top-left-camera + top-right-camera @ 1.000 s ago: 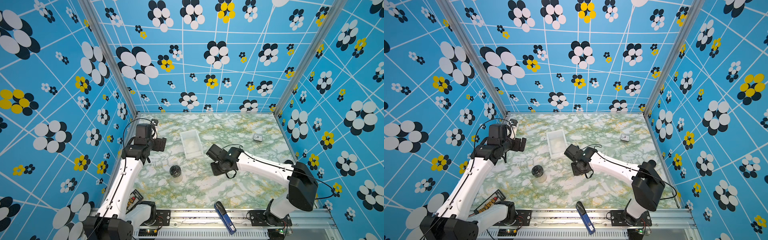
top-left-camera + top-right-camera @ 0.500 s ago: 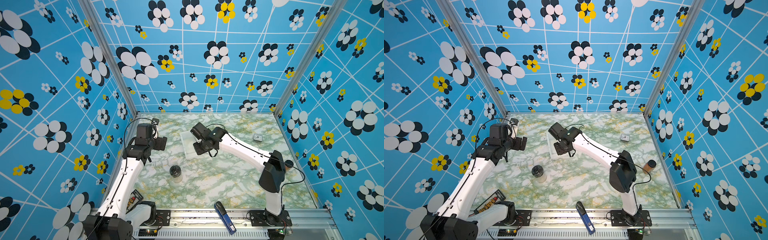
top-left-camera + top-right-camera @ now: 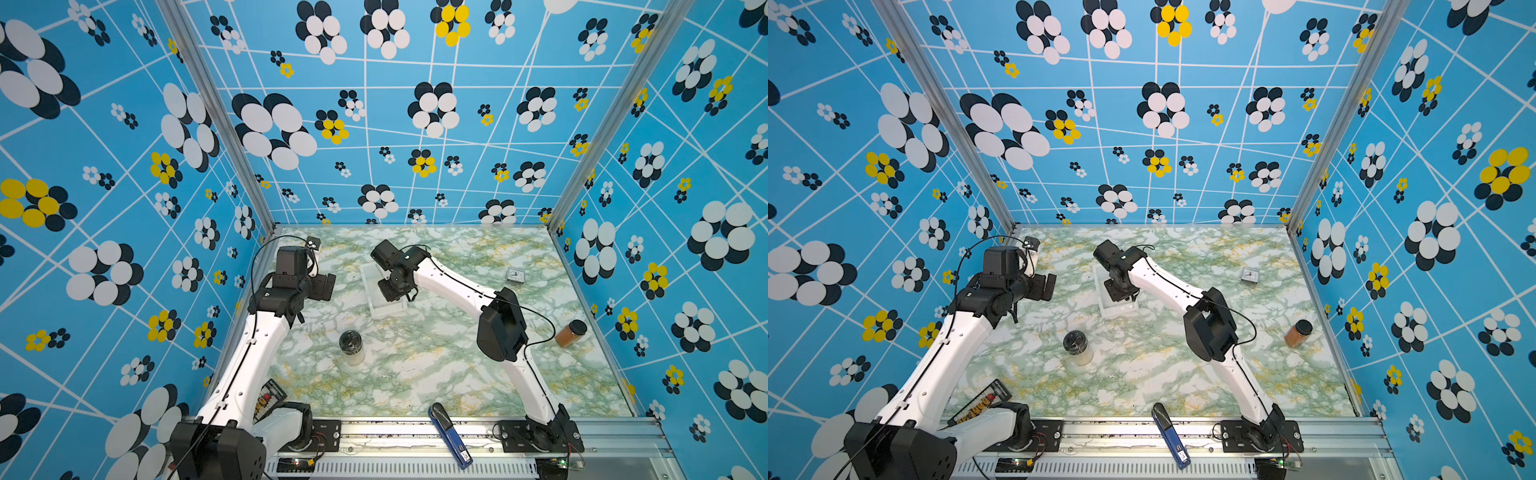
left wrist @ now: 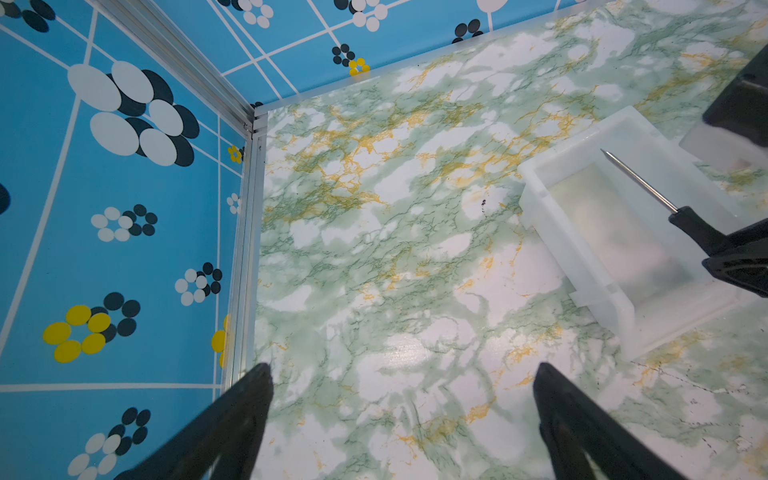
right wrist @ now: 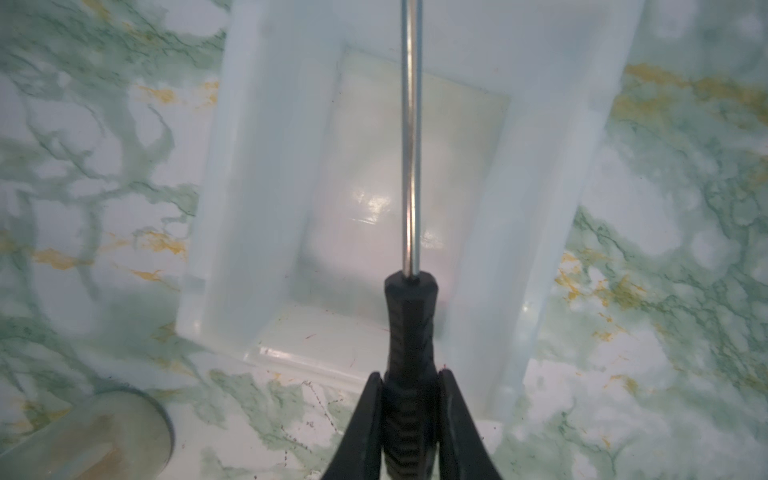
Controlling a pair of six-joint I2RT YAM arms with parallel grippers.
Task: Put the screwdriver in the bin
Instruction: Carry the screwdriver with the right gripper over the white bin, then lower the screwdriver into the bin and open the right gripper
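My right gripper (image 5: pixel 409 376) is shut on the black handle of the screwdriver (image 5: pixel 409 328). The thin metal shaft points forward over the inside of the white bin (image 5: pixel 266 166). In the left wrist view the screwdriver (image 4: pixel 642 183) hangs slanted above the bin (image 4: pixel 582 270), tip toward its far wall. In both top views the right gripper (image 3: pixel 390 289) (image 3: pixel 1117 291) sits over the bin (image 3: pixel 386 309) (image 3: pixel 1119 311) and hides most of the tool. My left gripper (image 4: pixel 403 370) (image 3: pixel 328 286) hovers open and holds nothing, left of the bin.
A clear jar with a dark lid (image 3: pixel 351 347) stands in front of the bin. A brown-filled jar (image 3: pixel 571 332) and a small clock (image 3: pixel 515 274) are at the right. A blue-and-black tool (image 3: pixel 451 434) lies on the front rail. A black card pack (image 3: pixel 270 397) lies front left.
My right arm has swung from mid-table toward the back and left, carrying the screwdriver over the bin. The left arm has stayed where it was.
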